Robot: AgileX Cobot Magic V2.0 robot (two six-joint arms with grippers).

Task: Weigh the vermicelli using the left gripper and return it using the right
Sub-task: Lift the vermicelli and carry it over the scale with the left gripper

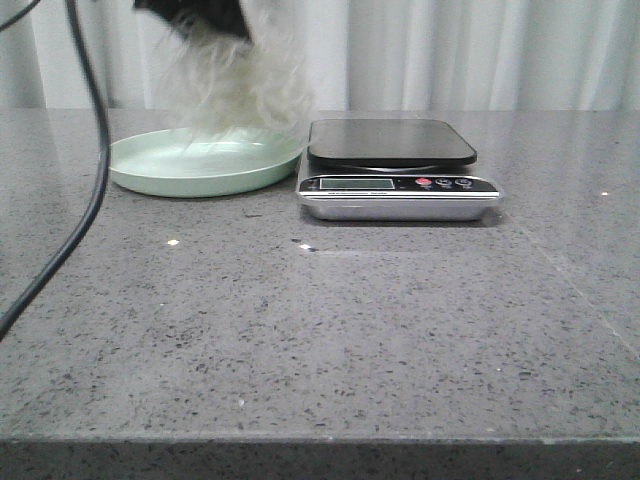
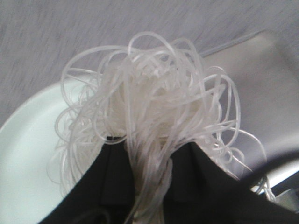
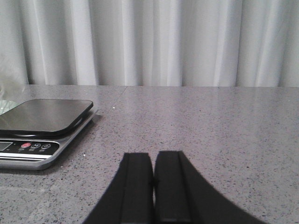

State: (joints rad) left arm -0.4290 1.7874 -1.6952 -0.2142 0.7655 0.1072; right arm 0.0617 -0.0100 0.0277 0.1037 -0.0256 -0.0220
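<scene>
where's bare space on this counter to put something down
The wide stretch in front of the plate and scale, down to the counter's near edge, is bare, as is the area right of the scale. The back left is crowded: the left gripper holds the vermicelli over the plate, close beside the scale.

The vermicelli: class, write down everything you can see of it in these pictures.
The vermicelli is a loose, fluffy tangle of thin, translucent white strands that loop and curl outward. It looks light and springy. The left tool is shut on a bunch of strands, which run down between its black fingers. In the front view the tangle hangs lifted and blurred above the pale green plate, left of the scale. Whether the lowest strands touch the plate cannot be told.
</scene>
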